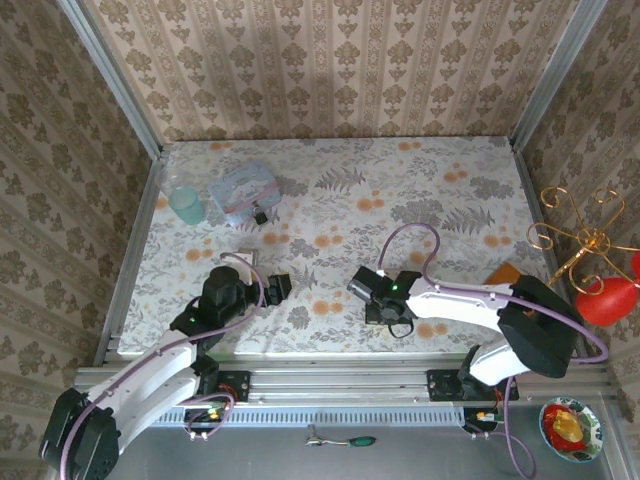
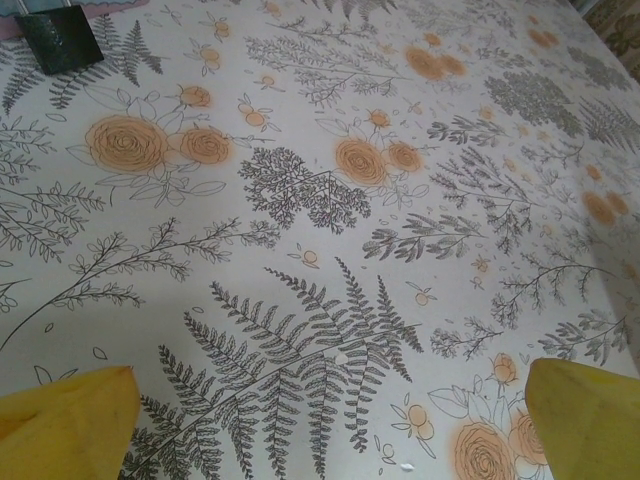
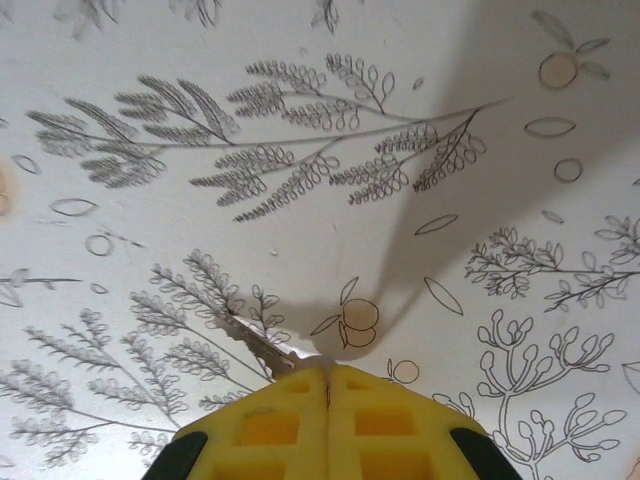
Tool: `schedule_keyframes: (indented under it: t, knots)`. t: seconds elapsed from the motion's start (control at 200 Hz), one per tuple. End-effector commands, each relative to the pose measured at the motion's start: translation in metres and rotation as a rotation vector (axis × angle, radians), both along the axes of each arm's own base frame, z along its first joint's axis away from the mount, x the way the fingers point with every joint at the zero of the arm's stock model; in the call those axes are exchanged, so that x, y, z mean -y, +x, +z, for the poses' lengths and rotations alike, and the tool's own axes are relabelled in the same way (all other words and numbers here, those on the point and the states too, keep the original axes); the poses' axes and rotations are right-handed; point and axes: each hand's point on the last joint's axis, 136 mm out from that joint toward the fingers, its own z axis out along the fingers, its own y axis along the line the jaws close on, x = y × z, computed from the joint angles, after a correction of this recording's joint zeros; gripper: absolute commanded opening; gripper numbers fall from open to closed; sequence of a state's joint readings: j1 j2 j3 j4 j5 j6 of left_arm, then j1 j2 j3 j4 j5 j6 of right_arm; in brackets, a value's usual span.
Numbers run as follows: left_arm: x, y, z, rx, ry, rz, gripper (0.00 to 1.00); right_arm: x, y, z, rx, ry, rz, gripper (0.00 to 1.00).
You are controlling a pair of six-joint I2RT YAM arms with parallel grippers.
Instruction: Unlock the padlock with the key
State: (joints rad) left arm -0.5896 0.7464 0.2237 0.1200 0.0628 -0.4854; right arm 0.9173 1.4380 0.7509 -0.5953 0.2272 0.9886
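From above, we find the padlock (image 1: 261, 216) in the upper left of the frame, a tiny black block just beside the clear zip bag (image 1: 243, 192), with a pale green cup (image 1: 185, 205) further left. The left gripper (image 1: 277, 288) sits lower down, left of centre, well short of the lock. The right gripper (image 1: 388, 305) is near the middle, well apart from it.

On to the left wrist view: the yellow fingertips (image 2: 65, 425) stand wide apart at the bottom corners with nothing between them. The padlock shows as a dark block in the top left corner, on the flowered table (image 2: 330, 250).

Right wrist view now. The jaws are pressed together, and a thin metal blade — the key (image 3: 255, 345) — pokes out to their upper left, close above the table.

We judge the step in hand is bringing lock and key together. To do it well, the left arm should reach the lock first and pin it by its body, keyhole turned toward the key. The right should carry the key low and steady — little of the metal seems gripped, so a knock could twist it.
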Motion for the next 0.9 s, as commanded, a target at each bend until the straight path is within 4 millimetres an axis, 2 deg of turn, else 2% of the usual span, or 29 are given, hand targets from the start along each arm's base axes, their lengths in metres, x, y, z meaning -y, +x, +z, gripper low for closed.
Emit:
schedule_keyframes:
  t: [0.0,0.19,0.375,0.47,0.69,0.82,0.89]
  knots:
    - [0.002,0.003,0.004,0.018,-0.001,0.0,1.0,0.005,0.008,0.022,0.097,0.01,0.027,0.03]
    - [0.003,0.003,0.002,-0.031,-0.059,0.035,1.0,-0.005,0.017,0.046,0.195,0.083,0.098,0.01]
    - [0.031,-0.002,0.018,0.005,-0.148,-0.082,0.95,-0.027,0.03,0.076,0.288,0.172,0.163,0.0]
    - [0.049,-0.008,0.03,0.09,-0.118,-0.183,0.94,-0.036,0.035,0.098,0.329,0.214,0.188,0.0]
    - [0.093,-0.032,0.076,0.399,-0.137,-0.451,0.88,-0.061,0.04,0.156,0.412,0.344,0.257,0.0]
    - [0.117,-0.049,0.09,0.606,-0.08,-0.583,0.86,-0.078,0.041,0.18,0.448,0.415,0.302,0.0]
    - [0.126,-0.056,0.095,0.695,-0.043,-0.651,0.8,-0.086,0.041,0.19,0.462,0.453,0.325,0.0]
